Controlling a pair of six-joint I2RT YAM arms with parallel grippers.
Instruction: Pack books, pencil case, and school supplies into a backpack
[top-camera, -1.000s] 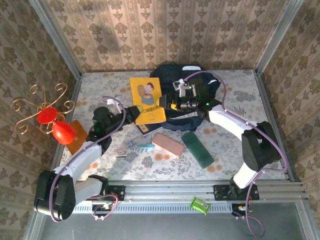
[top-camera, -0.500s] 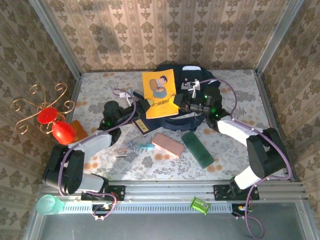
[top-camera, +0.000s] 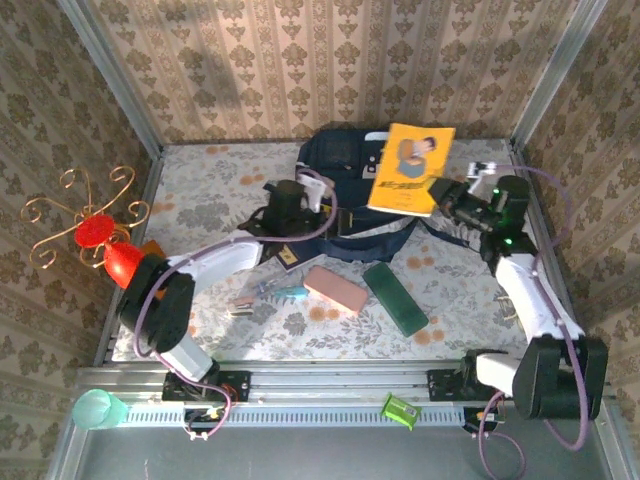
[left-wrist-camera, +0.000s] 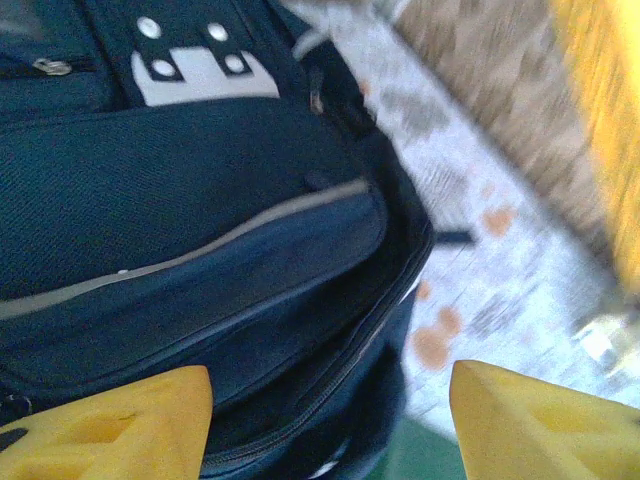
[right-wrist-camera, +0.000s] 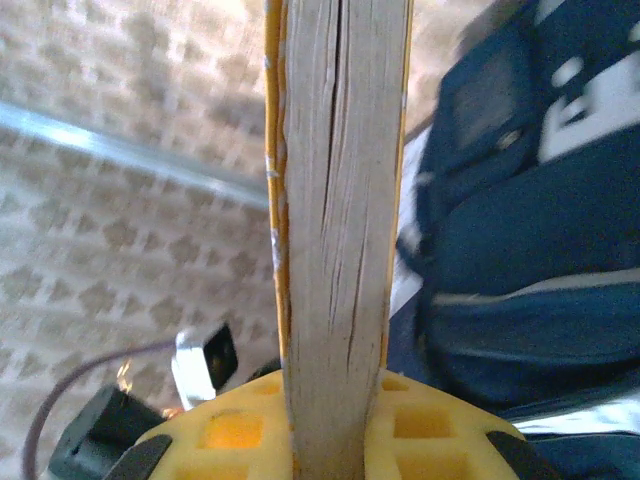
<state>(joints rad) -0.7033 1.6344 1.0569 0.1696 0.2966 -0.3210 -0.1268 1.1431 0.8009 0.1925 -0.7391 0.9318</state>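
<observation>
While the yellow book (top-camera: 410, 170) hung in the air above the right end of the backpack (top-camera: 345, 150), the right gripper (top-camera: 447, 190) had it pinched by one edge. The right wrist view showed the page block rising straight from between the clamped pads (right-wrist-camera: 230, 430). The left gripper (left-wrist-camera: 330, 388) hovered low over the backpack's front, fingers spread wide with nothing between them.

Step in hand, as judged: getting the book into the backpack. No gaping mouth could be made out, and the zip lines under the left gripper looked closed or nearly so. The free gripper would do best to catch a lip of fabric and lift it first. The book should then go in edge-first, lined up with the opening. An edge grip leaves the book free to swing, so a slow descent seemed wise, with release only once the fabric took its weight.

Materials:
- Book: thin, with a glossy cover bearing a cartoon figure and greyish, slightly split pages. It was stiff enough to stay flat.
- Backpack: soft navy weave, slumped, with grey piping and a white studded patch.
- Pink case (top-camera: 333, 290): smooth, with rounded corners, lying just in front of the backpack.
- Green block (top-camera: 394, 297): hard-edged, lying beside the case.
- Teal-handled tool (top-camera: 287, 292): lying in front of the backpack, toward its left.
</observation>
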